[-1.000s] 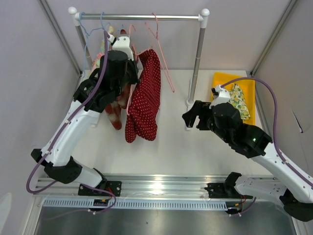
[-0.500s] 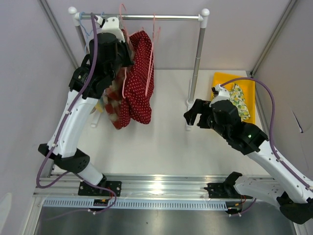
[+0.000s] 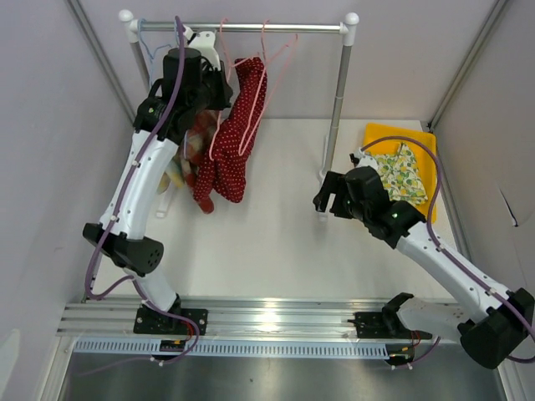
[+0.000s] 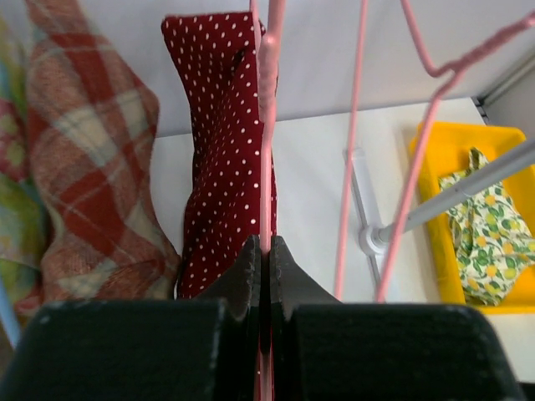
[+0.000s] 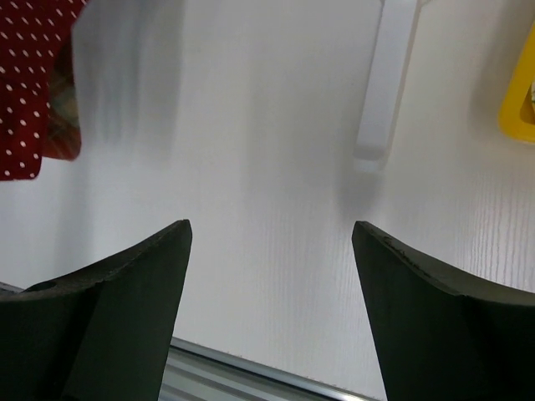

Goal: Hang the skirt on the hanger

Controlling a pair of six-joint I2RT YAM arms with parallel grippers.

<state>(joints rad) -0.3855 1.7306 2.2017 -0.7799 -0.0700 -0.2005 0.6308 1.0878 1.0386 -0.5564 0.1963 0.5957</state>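
The skirt [image 4: 219, 125]-draped pink hanger [image 4: 266, 100] is held clamped in the left claw [image 4: 263, 251] by the rail [image 3: 276, 28] for hooking; the right claw [image 5: 272, 230] is spread apart.

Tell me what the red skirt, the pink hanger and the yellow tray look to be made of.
The skirt: soft woven cloth, matte, white-dotted; it drapes and folds limply. The hanger: thin bent wire, probably metal with a smooth pink coating, though solid plastic is possible. The tray: likely rigid plastic, uniformly yellow with a moulded rim.
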